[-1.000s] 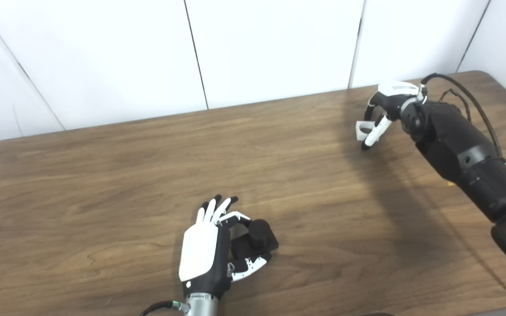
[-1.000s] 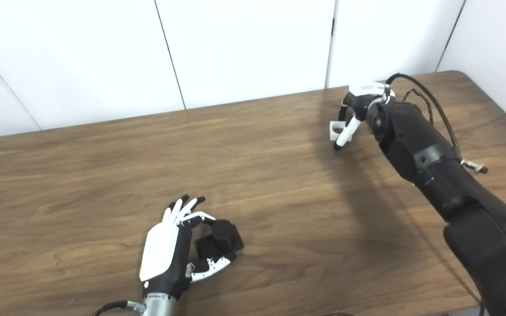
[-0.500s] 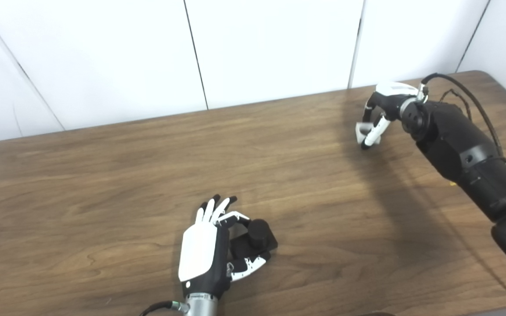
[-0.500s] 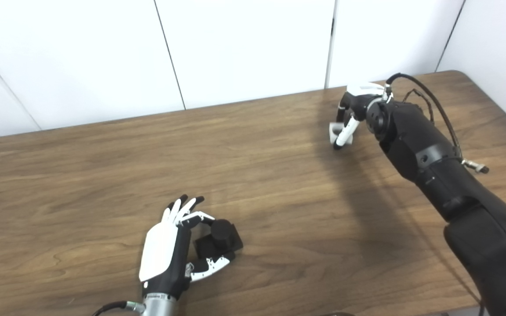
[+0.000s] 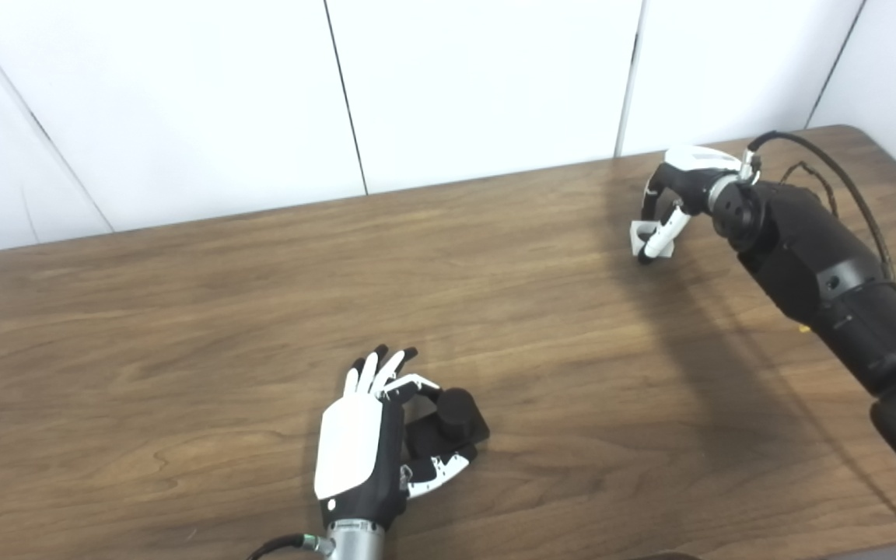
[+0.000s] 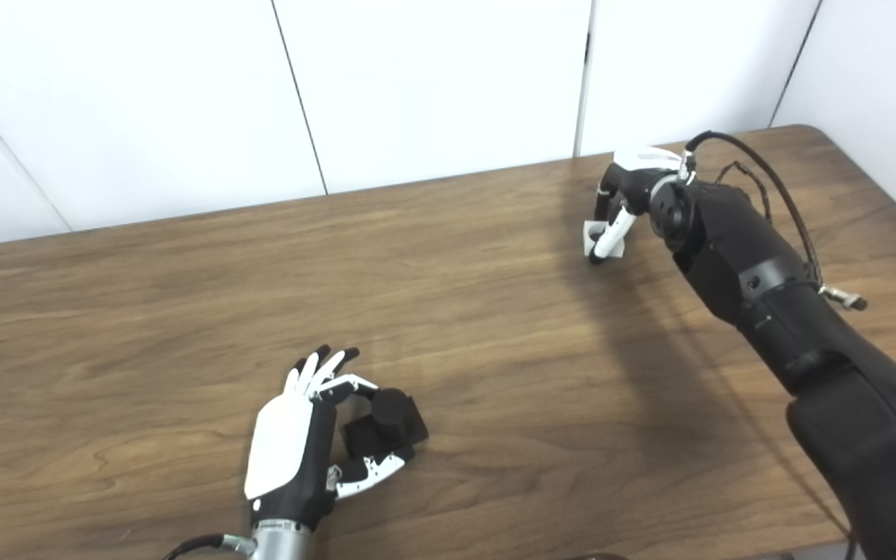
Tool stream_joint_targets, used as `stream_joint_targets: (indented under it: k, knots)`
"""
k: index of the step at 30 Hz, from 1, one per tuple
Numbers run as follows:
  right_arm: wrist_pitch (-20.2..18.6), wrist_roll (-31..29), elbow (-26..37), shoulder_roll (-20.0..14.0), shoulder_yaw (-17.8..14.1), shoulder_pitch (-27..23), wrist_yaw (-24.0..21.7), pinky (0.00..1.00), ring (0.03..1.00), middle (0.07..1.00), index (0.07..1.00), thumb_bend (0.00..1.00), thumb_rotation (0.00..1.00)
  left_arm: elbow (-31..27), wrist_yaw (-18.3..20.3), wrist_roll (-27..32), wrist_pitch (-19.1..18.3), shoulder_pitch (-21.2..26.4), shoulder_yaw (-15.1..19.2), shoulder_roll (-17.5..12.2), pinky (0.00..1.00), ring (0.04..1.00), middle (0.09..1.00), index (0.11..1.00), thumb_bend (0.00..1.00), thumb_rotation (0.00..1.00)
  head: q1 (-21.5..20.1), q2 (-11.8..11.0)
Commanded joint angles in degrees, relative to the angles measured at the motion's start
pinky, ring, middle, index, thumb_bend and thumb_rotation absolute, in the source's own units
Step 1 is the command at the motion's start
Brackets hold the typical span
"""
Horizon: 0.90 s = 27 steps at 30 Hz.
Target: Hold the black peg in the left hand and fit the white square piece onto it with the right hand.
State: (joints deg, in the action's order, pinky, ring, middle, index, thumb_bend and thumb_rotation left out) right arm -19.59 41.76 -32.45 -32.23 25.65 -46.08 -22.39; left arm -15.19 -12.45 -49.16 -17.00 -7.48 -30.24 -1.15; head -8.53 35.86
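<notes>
The black peg (image 5: 456, 410), a short cylinder on a square black base, sits on the wooden table (image 5: 183, 327) near the front middle. My left hand (image 5: 355, 443) lies beside it, with the index finger curled round to the peg's far side and the thumb pressed against its near side. At the far right back of the table, my right hand (image 5: 677, 190) points down. It pinches the white square piece (image 5: 641, 233), a small frame with a hole, between its thumb and fingers just above the table.
White wall panels stand right behind the table's far edge. The right forearm (image 5: 813, 264) and its cables stretch across the right side of the table. Bare wood lies between the two hands.
The white square piece has turned a little in the right hand's fingers while the hand stayed nearly in place. The left hand and black peg have barely moved.
</notes>
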Motion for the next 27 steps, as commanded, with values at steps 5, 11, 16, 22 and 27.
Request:
stream_joint_targets:
  k: [5, 11, 16, 22, 27]
  knots:
    - [-0.44, 1.36, -0.96, -0.91, 0.44, 0.13, 0.75, 0.76, 0.924, 0.841, 0.492, 0.52, 0.15, 0.90, -1.00, -0.54, 0.15, -3.53, -0.40, 2.72, 1.00, 0.978, 0.894, 0.489, 0.52, 0.08, 0.06, -0.02]
    - [-0.12, 0.74, -0.52, -0.90, -0.21, 0.50, 1.35, 0.77, 0.928, 0.852, 0.491, 0.52, 0.15, 0.82, -0.73, -0.56, -0.21, -3.42, -0.29, 2.74, 1.00, 0.980, 0.894, 0.489, 0.52, 0.08, 0.29, -0.24]
    - [-0.93, 0.80, 5.19, -1.29, -1.00, 2.04, 1.12, 0.84, 0.988, 0.897, 0.491, 0.52, 0.14, 0.91, -0.80, -0.53, -0.20, -3.29, -0.04, 2.51, 1.00, 0.976, 0.891, 0.489, 0.52, 0.08, -0.01, -0.40]
    - [-3.09, 2.09, 12.42, -0.89, -1.25, 3.68, 0.03, 0.91, 1.000, 0.938, 0.490, 0.52, 0.15, 0.97, -0.95, 0.14, 0.39, -3.23, 0.35, 2.03, 1.00, 0.978, 0.893, 0.489, 0.52, 0.08, -0.20, -0.54]
    - [-2.41, 2.14, 15.05, -0.56, -1.71, 4.52, 0.11, 0.93, 1.000, 0.932, 0.489, 0.52, 0.15, 1.08, -1.08, 0.16, 0.52, -3.13, 0.54, 1.82, 1.00, 0.973, 0.891, 0.489, 0.52, 0.08, 0.11, -0.76]
